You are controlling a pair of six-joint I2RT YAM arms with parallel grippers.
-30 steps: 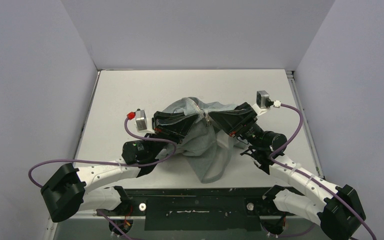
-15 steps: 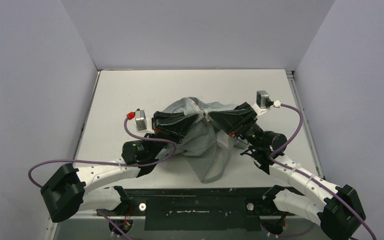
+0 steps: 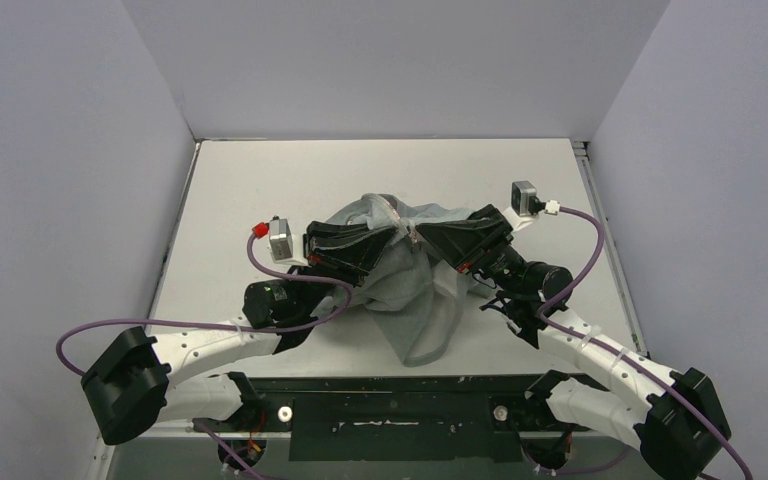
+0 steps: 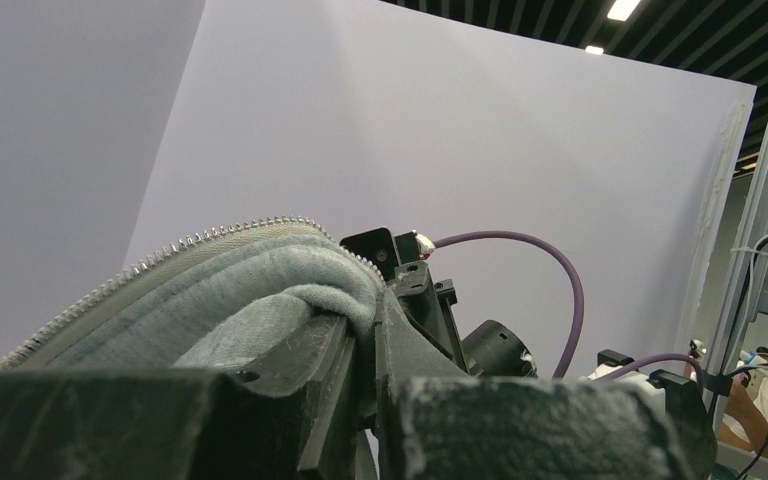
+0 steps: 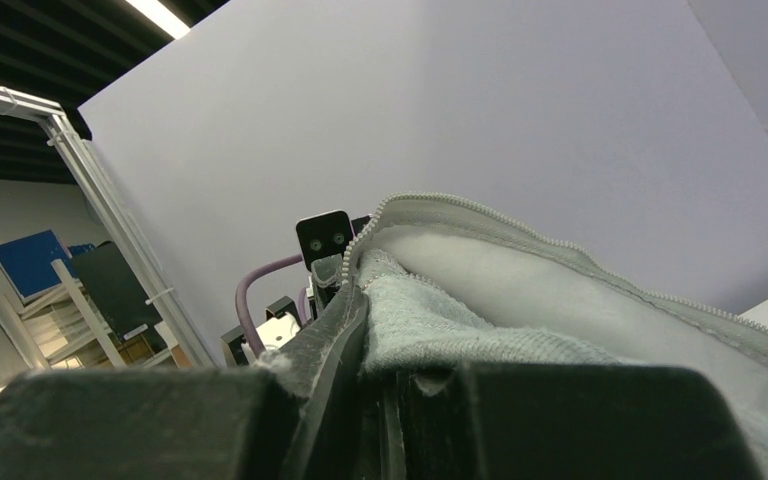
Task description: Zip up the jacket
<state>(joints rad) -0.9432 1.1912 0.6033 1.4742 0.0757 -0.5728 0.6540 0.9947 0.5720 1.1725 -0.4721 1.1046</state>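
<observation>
The light grey jacket (image 3: 408,290) hangs bunched above the table's middle, lifted between both grippers, its lower part drooping toward the near edge. My left gripper (image 3: 392,237) is shut on the jacket's zipper edge from the left; grey fabric (image 4: 250,300) and zipper teeth (image 4: 200,240) curl over its fingers. My right gripper (image 3: 418,237) is shut on the opposite zipper edge (image 5: 430,205) from the right, with fleece fabric (image 5: 480,320) draped over it. The two grippers almost meet tip to tip at the top of the bunched cloth.
The white table (image 3: 260,190) is boxed by pale walls on the left, back and right. Purple cables (image 3: 580,250) loop from both wrists. The arm bases (image 3: 390,410) sit along the near edge.
</observation>
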